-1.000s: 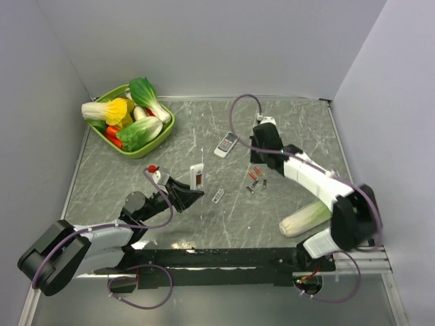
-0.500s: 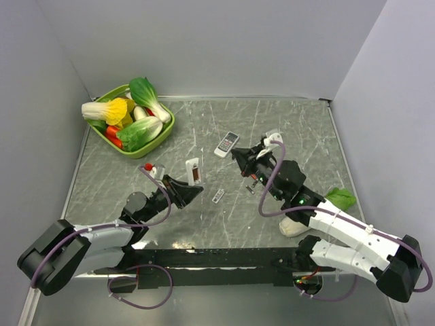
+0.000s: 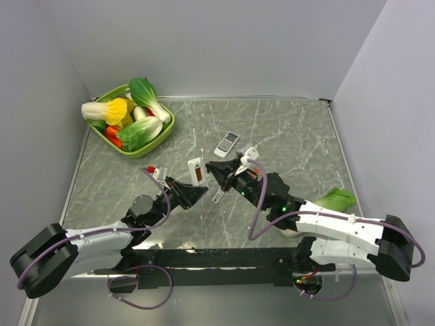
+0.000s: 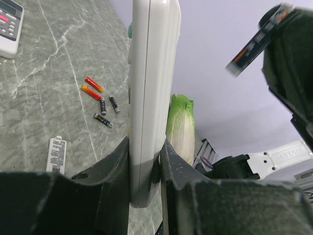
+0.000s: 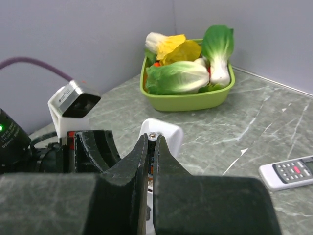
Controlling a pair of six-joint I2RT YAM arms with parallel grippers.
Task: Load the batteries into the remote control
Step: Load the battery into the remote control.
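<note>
**Both grippers loaded: remote and battery held close together, mid-frame**

- Grey marbled table [image 3: 292,129] fills the top view.
- Lime-green plastic tub [image 3: 165,134] sits upper left of the top view, heaped with leafy vegetables.
- Pale green napa cabbage [image 4: 180,122] lies on the table. In the top view it is at lower right, mostly hidden behind the right arm.
- Left gripper [image 3: 190,192]: its jaws are clamped on the lower end of a white slab-shaped plastic remote control [image 4: 149,98]. The remote is lifted off the table and seen edge-on in the left wrist view. In the top view it is just left of centre, and a dark rectangular recess shows on its face.
- Right gripper [image 5: 150,144]: nearly closed, pinching a slim dark battery with an orange band [image 4: 257,41]. Its silvery tip is just in front of the held remote. I cannot tell if they touch.
- Second white remote with grey keys [image 3: 227,144] lies flat, above centre in the top view.
- Small white battery cover [image 4: 57,154] lies flat at lower left of the left wrist view.
- Loose batteries [image 4: 102,105]: five lie in a cluster on the table, left of centre in the left wrist view. Two are orange-red and three are dark.
</note>
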